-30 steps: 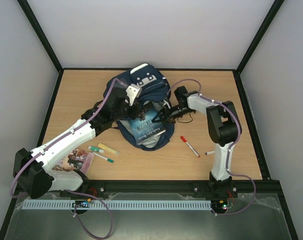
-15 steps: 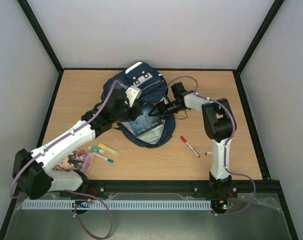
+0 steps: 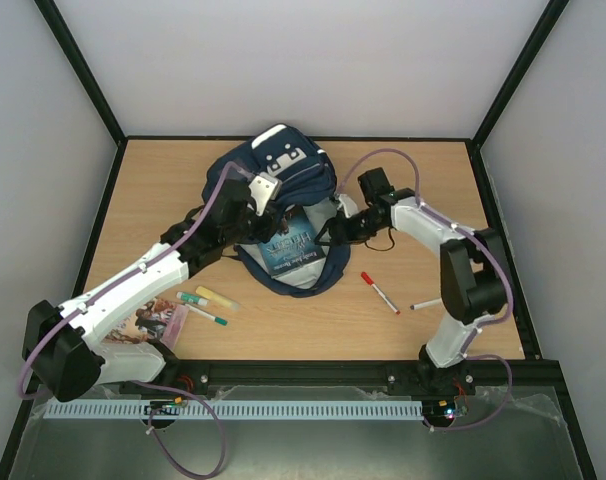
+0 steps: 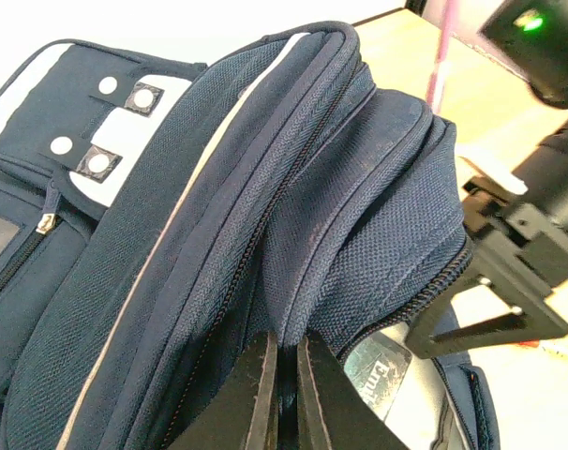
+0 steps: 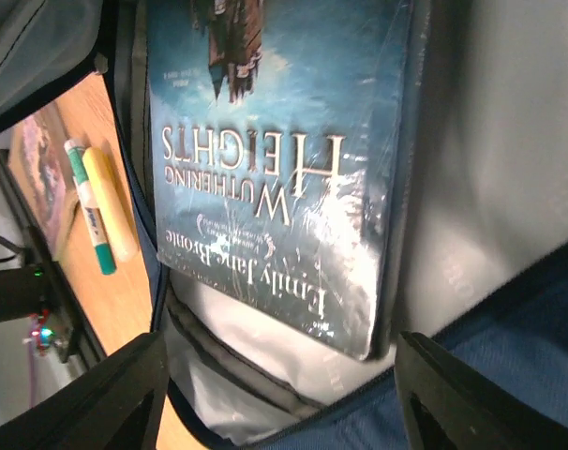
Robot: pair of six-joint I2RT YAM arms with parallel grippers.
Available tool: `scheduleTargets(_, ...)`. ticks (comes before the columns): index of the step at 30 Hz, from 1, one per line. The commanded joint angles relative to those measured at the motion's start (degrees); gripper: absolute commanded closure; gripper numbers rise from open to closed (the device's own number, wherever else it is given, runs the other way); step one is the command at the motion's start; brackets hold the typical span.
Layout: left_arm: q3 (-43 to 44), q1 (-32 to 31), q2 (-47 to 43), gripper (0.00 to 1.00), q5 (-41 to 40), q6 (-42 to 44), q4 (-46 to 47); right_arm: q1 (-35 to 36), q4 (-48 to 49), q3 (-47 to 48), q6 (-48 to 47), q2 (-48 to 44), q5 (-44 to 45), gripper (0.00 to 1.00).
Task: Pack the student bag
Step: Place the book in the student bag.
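The student bag (image 3: 283,165) lies in the middle of the table, navy with white patches, its main compartment unzipped. Inside, on the pale lining, lies a blue book (image 3: 295,245) titled Wuthering Heights (image 5: 275,141). My left gripper (image 3: 266,208) is shut on a fold of the bag's upper fabric (image 4: 171,234) and holds the opening up, its tips (image 4: 284,352) pinching the cloth. My right gripper (image 3: 335,232) hangs at the right rim of the opening, open wide (image 5: 279,384), with the book's near corner between its fingers and nothing touching them.
On the table right of the bag lie a red pen (image 3: 380,292) and a second pen (image 3: 420,304). Left of it lie a green marker (image 3: 201,300), a yellow highlighter (image 3: 216,297), another marker (image 3: 205,316) and a picture booklet (image 3: 148,322).
My right gripper has opened, let go of the book and drawn back to the right. The book now lies deeper in the bag. My left gripper has kept its hold.
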Motion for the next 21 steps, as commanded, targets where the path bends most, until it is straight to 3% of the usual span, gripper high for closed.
scheduleTargets(1, 0.3, 0.2, -3.3, 0.98, 1.5, 0.1, 6.7, 3.2, -3.7, -5.4, -6.3, -6.9, 9.4, 0.36)
scheduleTargets(8, 0.0, 0.6, -3.8, 0.98, 1.2, -0.2, 6.9, 16.4, 5.4, -14.6, -19.2, -15.1, 30.8, 0.47)
scheduleTargets(14, -0.5, 0.8, -4.2, 0.97, 0.7, -0.1, 7.2, 24.3, 14.8, -18.5, -29.3, -16.3, 44.8, 0.41)
scheduleTargets(21, -0.7, 1.1, -4.4, 0.98, 0.9, -0.1, 7.4, 27.8, 24.3, -20.7, -37.8, -13.3, 50.5, 0.41)
